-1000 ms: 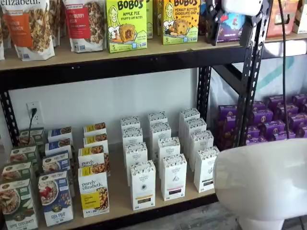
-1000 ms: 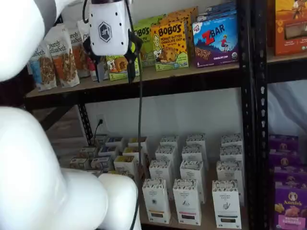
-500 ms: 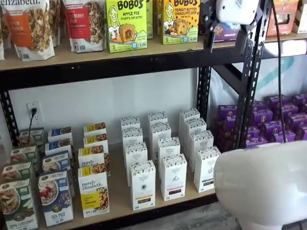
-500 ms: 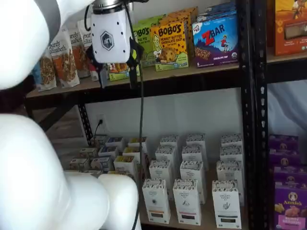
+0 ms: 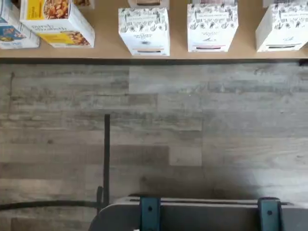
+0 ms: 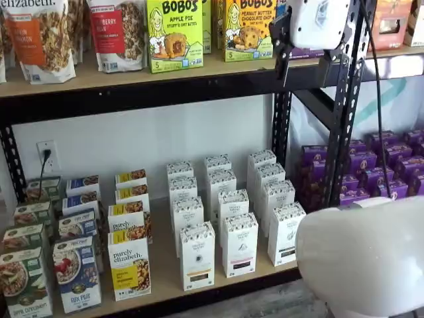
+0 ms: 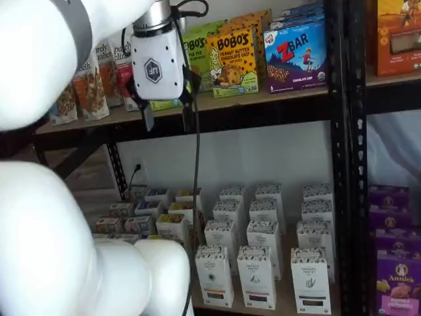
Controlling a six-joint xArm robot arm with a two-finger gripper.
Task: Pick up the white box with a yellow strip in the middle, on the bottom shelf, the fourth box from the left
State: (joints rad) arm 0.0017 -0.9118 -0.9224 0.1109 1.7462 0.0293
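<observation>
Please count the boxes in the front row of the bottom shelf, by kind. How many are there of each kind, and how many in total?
Green box: 1
Blue box: 1
purely elizabeth box with a yellow panel: 1
White carton with a yellowish strip: 1
Other tall white cartons: 2
Total: 6

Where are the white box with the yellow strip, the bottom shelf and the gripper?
white box (image 6: 197, 255): a shelf view, front face.
bottom shelf (image 6: 165, 268): a shelf view, bare board beside the boxes.
gripper (image 7: 170, 118): a shelf view, between the black fingers, open.
</observation>
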